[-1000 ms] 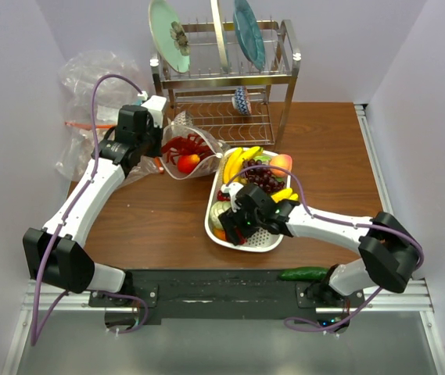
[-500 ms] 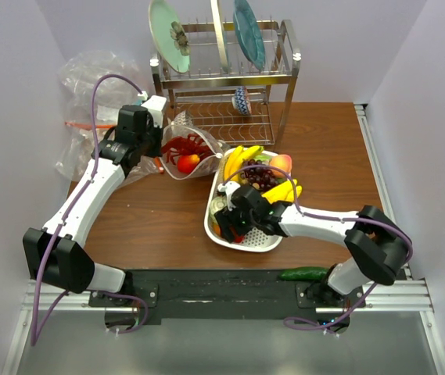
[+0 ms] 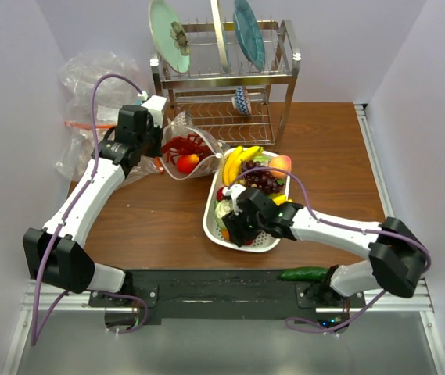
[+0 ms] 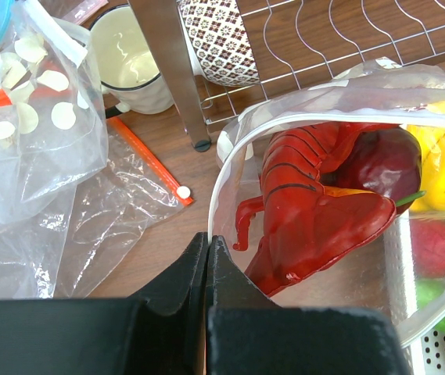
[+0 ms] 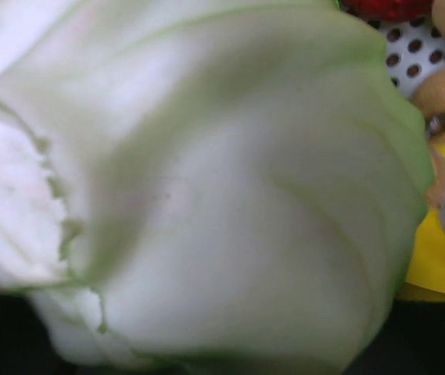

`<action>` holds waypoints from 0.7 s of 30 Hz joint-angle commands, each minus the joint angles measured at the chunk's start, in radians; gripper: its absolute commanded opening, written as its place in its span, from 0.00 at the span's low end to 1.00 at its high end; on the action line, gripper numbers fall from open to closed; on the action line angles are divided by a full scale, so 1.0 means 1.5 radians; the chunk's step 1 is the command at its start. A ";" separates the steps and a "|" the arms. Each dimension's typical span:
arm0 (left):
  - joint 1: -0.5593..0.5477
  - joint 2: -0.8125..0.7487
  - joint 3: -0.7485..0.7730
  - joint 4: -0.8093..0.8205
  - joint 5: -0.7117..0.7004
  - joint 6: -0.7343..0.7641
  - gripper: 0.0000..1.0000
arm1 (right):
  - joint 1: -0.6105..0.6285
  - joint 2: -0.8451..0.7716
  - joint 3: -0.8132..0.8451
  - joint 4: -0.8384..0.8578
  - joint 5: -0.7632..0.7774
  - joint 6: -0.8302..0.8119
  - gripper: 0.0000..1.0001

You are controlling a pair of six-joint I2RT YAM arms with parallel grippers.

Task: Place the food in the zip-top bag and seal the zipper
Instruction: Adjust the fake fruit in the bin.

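1. Wood table (image 3: 167, 211), brown; both arms reach over it from the near edge.
2. Metal dish rack (image 3: 222, 78) at the back, plates upright in it.
3. White tray (image 3: 255, 247), perforated, R of centre; holds bananas (image 3: 238, 160), a peach (image 3: 282, 164) + other toy food.
4. Zip-top bag (image 4: 347, 86) just L of tray's far end, mouth gaping in an arch.
5. Left gripper (image 4: 207, 248) clenched on bag's mouth rim, fingers pressed tight together.
6. Right gripper (image 3: 238, 225) down in tray's near-L part; fingers hidden, can't tell if released or grasping.
7. Pale green cabbage (image 5: 222, 187) fills R wrist view, v. close.
8. Red lobster (image 4: 308, 211) inside the bag; dark red apple (image 4: 382, 160) right beside it, also inside.
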 commanded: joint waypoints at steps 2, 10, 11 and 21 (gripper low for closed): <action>0.006 -0.018 0.012 0.029 0.005 0.009 0.00 | 0.007 -0.047 0.088 -0.161 0.027 -0.006 0.53; 0.006 -0.018 0.013 0.027 0.008 0.008 0.00 | 0.007 0.019 0.180 -0.341 0.067 0.016 0.56; 0.006 -0.017 0.013 0.027 0.008 0.008 0.00 | 0.007 0.023 0.178 -0.339 0.069 0.019 0.56; 0.006 -0.023 0.012 0.027 0.004 0.009 0.00 | 0.007 0.043 0.247 -0.409 0.090 0.019 0.62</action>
